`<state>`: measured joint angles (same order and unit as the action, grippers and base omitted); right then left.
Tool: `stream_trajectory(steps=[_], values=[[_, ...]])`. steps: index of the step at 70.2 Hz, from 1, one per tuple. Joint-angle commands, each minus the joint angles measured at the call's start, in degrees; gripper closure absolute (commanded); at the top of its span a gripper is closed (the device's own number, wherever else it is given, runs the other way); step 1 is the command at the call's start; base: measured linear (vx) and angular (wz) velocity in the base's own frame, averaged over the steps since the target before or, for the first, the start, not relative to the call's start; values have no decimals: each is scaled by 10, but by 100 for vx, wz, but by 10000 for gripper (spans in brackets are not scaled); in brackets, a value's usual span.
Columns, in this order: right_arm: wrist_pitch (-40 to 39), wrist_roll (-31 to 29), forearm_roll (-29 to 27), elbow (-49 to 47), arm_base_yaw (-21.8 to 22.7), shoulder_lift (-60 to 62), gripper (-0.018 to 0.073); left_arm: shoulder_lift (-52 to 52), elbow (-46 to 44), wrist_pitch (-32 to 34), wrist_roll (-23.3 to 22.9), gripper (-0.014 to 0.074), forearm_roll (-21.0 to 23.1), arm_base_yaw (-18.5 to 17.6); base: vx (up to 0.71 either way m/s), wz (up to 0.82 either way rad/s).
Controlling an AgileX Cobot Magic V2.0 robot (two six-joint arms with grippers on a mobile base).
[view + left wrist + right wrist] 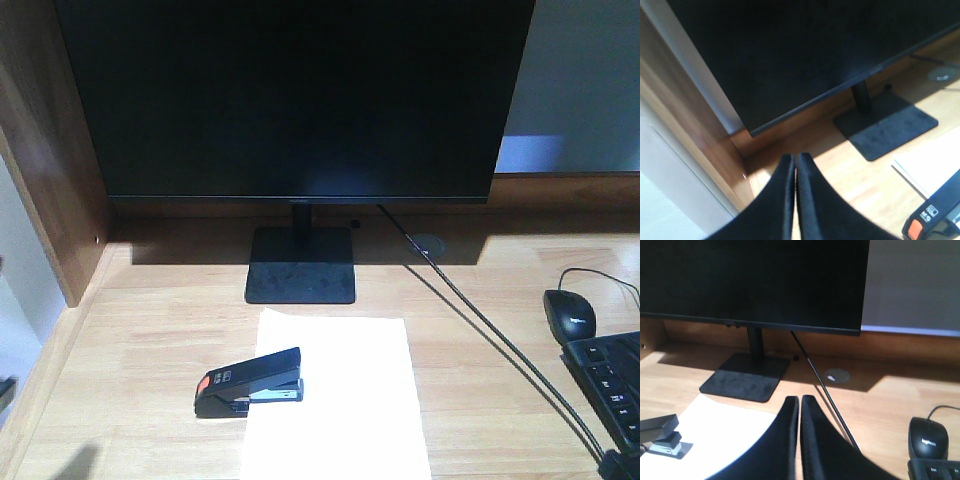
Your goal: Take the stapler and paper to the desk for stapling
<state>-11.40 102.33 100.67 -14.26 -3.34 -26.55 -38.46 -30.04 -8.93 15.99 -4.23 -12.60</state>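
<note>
The black stapler (249,382) with an orange rear patch lies on the desk (150,320), its front end over the left edge of the white paper (335,400). The paper lies flat in front of the monitor base. The stapler also shows in the left wrist view (934,220) and the right wrist view (660,435); the paper shows there too (932,165) (725,437). My left gripper (794,160) is shut and empty, above the desk left of the stapler. My right gripper (799,402) is shut and empty, above the desk right of the paper.
A black monitor (295,100) on a stand with a flat base (301,265) fills the back. A black cable (480,320) runs diagonally across the right desk. A black mouse (569,313) and a keyboard (612,385) are at the right. A brown side panel (50,180) bounds the left.
</note>
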Motion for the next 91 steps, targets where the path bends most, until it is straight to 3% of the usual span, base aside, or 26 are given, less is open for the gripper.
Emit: stream_trajectory(steps=[1, 24, 83, 91], values=[[3, -3, 14, -16, -1, 8, 565, 40, 8, 46, -6, 603, 4, 0, 0, 0], [3, -3, 15, -16, -1, 8, 565, 137, 41, 16, -6, 603, 4, 0, 0, 0], [3, -3, 15, -16, -1, 8, 565, 140, 41, 16, -6, 603, 4, 0, 0, 0], [3, -3, 15, -16, -1, 8, 565, 152, 41, 16, -27, 603, 50, 0, 0, 0]])
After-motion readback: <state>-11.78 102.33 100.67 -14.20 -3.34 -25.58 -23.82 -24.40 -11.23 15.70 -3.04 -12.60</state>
